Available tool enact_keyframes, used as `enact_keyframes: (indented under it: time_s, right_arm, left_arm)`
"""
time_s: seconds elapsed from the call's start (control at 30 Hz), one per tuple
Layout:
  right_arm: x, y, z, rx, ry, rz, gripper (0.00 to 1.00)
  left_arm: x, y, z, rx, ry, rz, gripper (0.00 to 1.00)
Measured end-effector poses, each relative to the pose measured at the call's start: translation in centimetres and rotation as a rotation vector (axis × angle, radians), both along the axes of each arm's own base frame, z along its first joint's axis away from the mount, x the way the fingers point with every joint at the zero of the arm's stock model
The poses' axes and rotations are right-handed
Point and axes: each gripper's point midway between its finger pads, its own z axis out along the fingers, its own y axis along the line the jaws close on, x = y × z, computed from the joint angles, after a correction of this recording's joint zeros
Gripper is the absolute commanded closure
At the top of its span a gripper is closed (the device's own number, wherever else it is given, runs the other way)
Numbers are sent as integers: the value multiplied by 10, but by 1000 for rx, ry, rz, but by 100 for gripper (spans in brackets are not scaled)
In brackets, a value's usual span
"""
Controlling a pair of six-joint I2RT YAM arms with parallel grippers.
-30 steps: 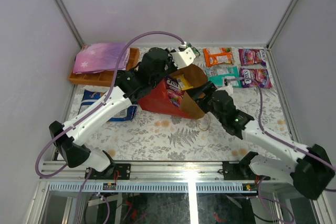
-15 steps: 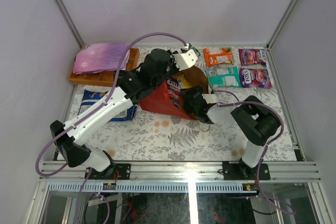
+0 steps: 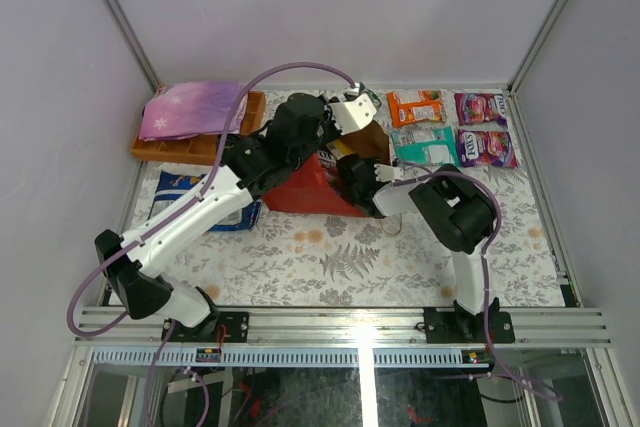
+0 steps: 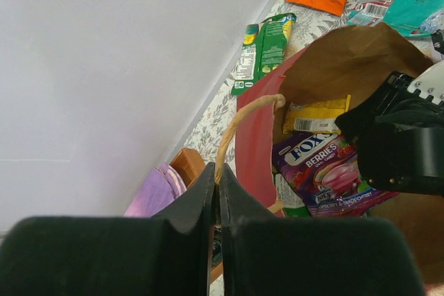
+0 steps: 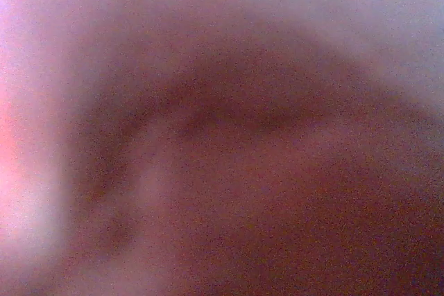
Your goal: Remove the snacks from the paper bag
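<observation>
The paper bag (image 3: 303, 194), red outside and brown inside (image 4: 347, 60), lies tipped with its mouth facing right. My left gripper (image 4: 217, 175) is shut on its loop handle (image 4: 239, 119), holding the mouth up. My right gripper (image 3: 353, 175) is pushed into the mouth, over a purple berry snack packet (image 4: 326, 168). A yellow packet (image 4: 316, 117) lies behind that one. The right wrist view is only a dark red blur, so its jaws cannot be read. Orange (image 3: 415, 107), teal (image 3: 425, 145) and purple (image 3: 487, 147) snacks lie on the table at the back right.
A wooden tray (image 3: 160, 152) with a folded purple cloth (image 3: 195, 112) sits at the back left. A blue-and-white packet (image 3: 200, 202) lies under my left arm. A green packet (image 4: 267, 43) rests by the back wall. Metal frame posts and white walls close in the table.
My right arm has swung left and pushed its gripper deep into the bag's mouth. The bag's opening still stands wide open round it. My left gripper has kept its hold on the handle.
</observation>
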Motion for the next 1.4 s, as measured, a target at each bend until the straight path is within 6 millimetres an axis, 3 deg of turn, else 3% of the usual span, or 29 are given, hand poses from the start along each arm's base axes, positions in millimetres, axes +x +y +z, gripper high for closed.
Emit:
enact_keyframes:
  time_s: [0.17, 0.27, 0.33, 0.4, 0.53, 0.6, 0.67, 0.83, 1.0, 1.1, 1.2, 1.4]
  right_arm:
    - [-3, -5, 6, -89, -72, 74, 100]
    - [-15, -5, 29, -143, -112, 160, 100]
    - [-27, -3, 57, -159, -152, 242, 100]
    - [-45, 0, 100, -154, -223, 336, 100]
    - [-99, -12, 175, -157, -357, 474, 100]
    - [-130, -32, 198, -166, -400, 497, 100]
    - [-155, -54, 206, -185, -415, 504, 100]
    - [-199, -114, 189, -312, -330, 460, 100]
    - [-215, -162, 165, -467, -198, 379, 100]
    - [-211, -175, 145, -550, -90, 365, 100]
    - [-193, -191, 118, -588, 48, 346, 100]
    - [-168, -209, 67, -537, 211, 337, 100]
  left_arm:
    - [-3, 2, 3, 0, -9, 1, 100]
    - [-3, 4, 4, 1, -14, 2, 100]
    - [-3, 4, 4, 7, -16, 3, 100]
    - [-3, 5, 1, 15, -14, 5, 100]
    - [-3, 5, -2, 24, -12, 5, 100]
    - [-3, 6, -3, 26, -11, 6, 100]
    - [-3, 6, -3, 26, -11, 7, 100]
    - [-2, 7, -3, 29, -12, 14, 100]
    - [0, 5, -8, 37, -4, 14, 100]
    - [2, 2, -13, 47, 5, 14, 100]
    - [2, 0, -16, 53, 10, 11, 100]
    - [-4, -7, -16, 53, 9, -10, 100]
